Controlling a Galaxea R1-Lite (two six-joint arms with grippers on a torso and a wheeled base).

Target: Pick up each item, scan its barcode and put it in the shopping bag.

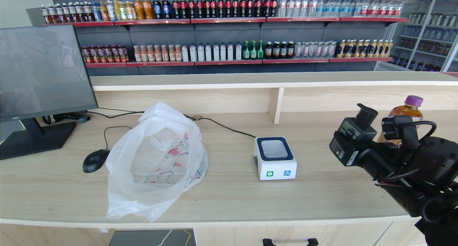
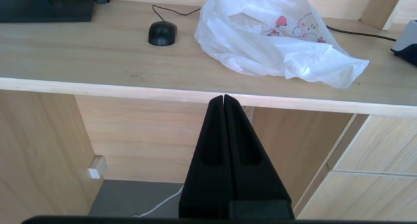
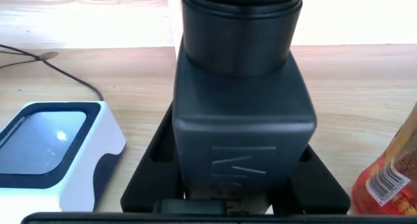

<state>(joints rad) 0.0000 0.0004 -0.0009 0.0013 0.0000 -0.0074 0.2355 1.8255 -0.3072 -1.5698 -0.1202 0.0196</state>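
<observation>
Head view: the right pincer (image 1: 359,150) clamps a dark square bottle (image 1: 352,140) with a round black cap over the right end of the pale wooden surface (image 1: 232,192). An orange drink bottle (image 1: 406,113) with a purple cap stands just behind the arm. A white barcode scanner (image 1: 274,158) sits mid-surface, and the translucent shopping bag (image 1: 157,160) lies crumpled to its left, with a black mouse (image 1: 96,160) beside it and a monitor (image 1: 43,70) at the far left.

Left wrist view: the left pincer (image 2: 225,105) is clenched on nothing, fingers pressed together, below the surface's front edge. The bag (image 2: 273,35) and mouse (image 2: 162,33) lie on top.

Right wrist view: the dark bottle (image 3: 241,120) sits gripped between the pincer's black fingers (image 3: 146,182). The scanner (image 3: 52,146) rests on the surface nearby, and the orange bottle (image 3: 391,178) stands on the opposite side.
</observation>
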